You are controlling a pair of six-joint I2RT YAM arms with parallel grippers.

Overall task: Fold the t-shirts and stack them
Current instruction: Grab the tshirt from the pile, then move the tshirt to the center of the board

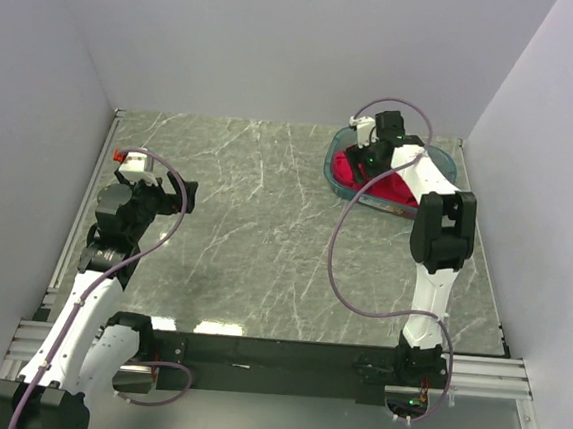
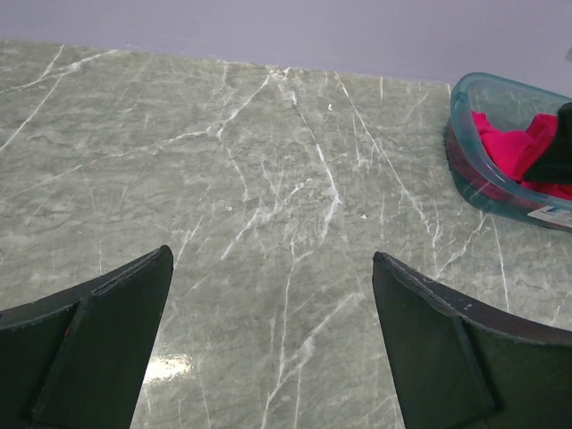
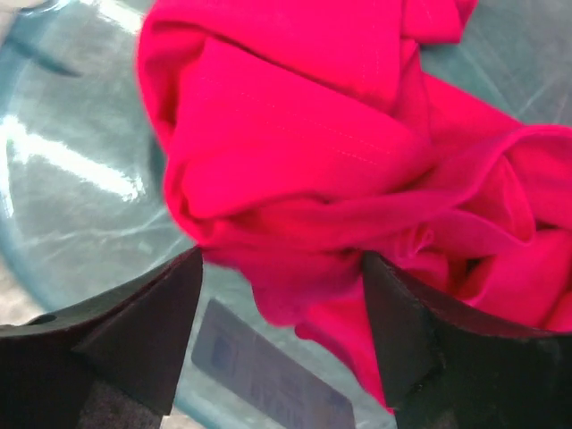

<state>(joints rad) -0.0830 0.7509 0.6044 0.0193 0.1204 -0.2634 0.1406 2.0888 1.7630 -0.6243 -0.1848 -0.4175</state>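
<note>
Straddling a thick fold, likely the best hold on the soft, light t-shirt (image 3: 295,152) at two o'clock, right end effector (image 3: 281,264) stands spread; left end effector (image 2: 268,277) too.

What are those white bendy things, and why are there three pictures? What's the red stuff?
They are two robot arms, the left arm and the right arm, bolted to a table. One picture looks down from above; the other two come from a camera on each wrist. A red t-shirt lies crumpled in a teal tub. The right fingers stand open on either side of it, not pinching yet. The left fingers are open above the table, holding nothing.
</note>
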